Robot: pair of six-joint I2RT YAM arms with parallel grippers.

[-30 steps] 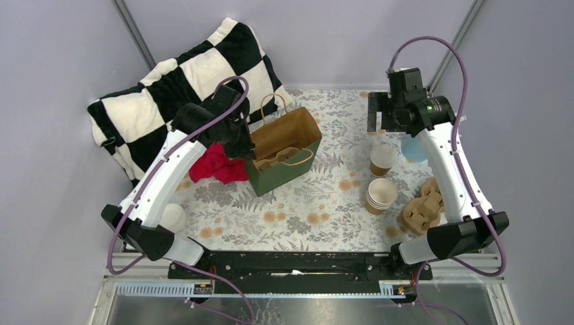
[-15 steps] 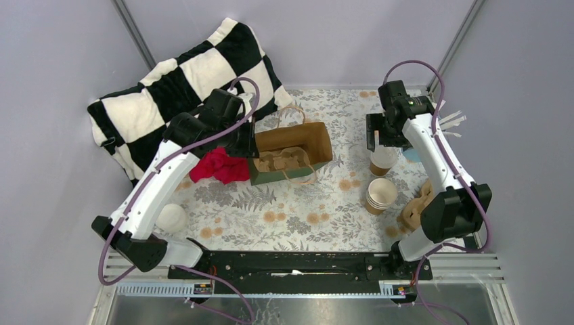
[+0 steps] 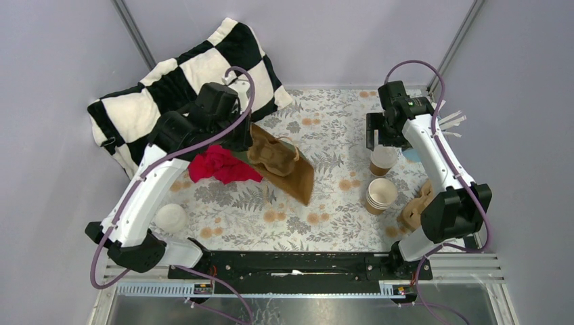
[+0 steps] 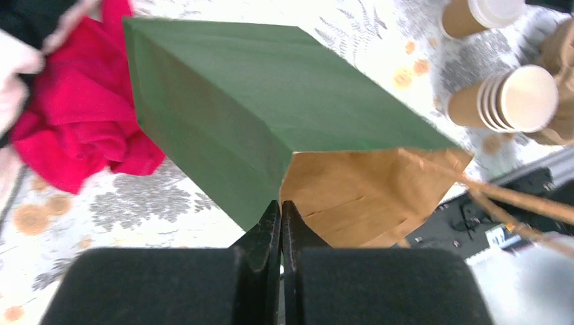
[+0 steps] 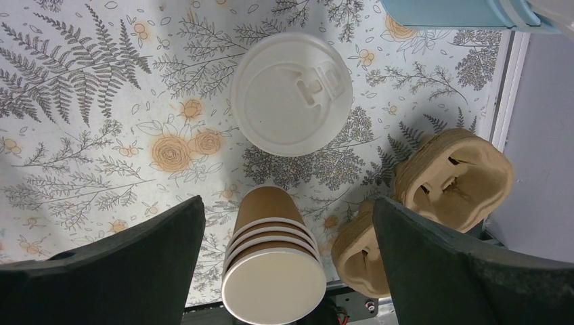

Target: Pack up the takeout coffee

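The takeout coffee (image 3: 383,160), a brown cup with a white lid (image 5: 291,95), stands upright at the right of the table. My right gripper (image 3: 378,133) hangs just above it, open (image 5: 288,203), with nothing between its fingers. The green paper bag (image 3: 292,173) is tipped over toward the near right, and its brown inside (image 4: 359,189) shows a cardboard carrier (image 3: 274,154). My left gripper (image 3: 238,139) is shut (image 4: 281,205) on the bag's rim where the green wall (image 4: 257,115) meets the brown inside.
A stack of lidless brown cups (image 3: 380,195) (image 5: 274,271) stands near the coffee, with molded carriers (image 3: 421,206) (image 5: 453,179) to its right. A pale blue object (image 3: 413,152) lies behind. There are also a red cloth (image 3: 220,166), a checkered pillow (image 3: 176,81) and a white round object (image 3: 171,218).
The bag has gone from upright to tipped over toward the near right, with the left gripper on its rim. The right gripper dropped over the lidded cup, then held still.
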